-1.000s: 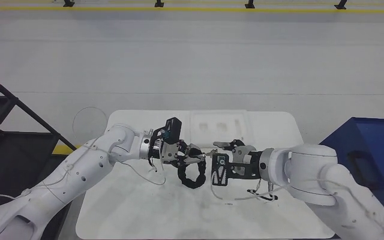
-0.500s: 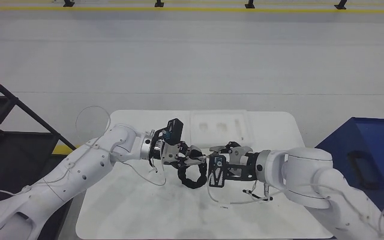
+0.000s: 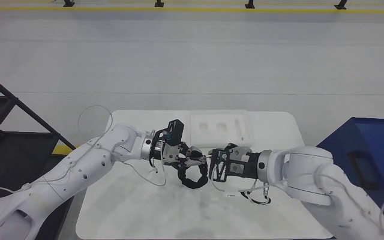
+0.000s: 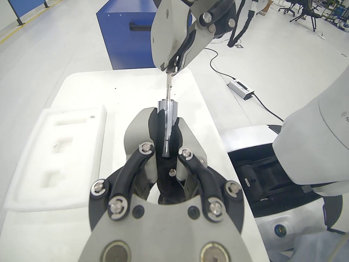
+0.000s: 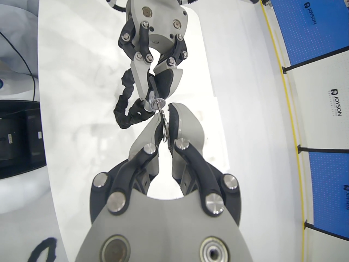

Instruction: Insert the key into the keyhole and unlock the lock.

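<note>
key (image 4: 169,88) meeting lock (image 4: 167,121), tray (image 4: 30,181) behind — on table (image 4: 81,88)

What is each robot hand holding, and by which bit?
Left jaws clamp the lock by its chrome barrel; right jaws pinch the key by its head.

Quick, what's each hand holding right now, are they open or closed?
Left hand: closed on the lock.
Right hand: closed on the key.

Glossy white arms (image 3: 84,173), grey fingers (image 4: 133,132) on black links (silver screws), black braided cable (image 4: 247,21)
</note>
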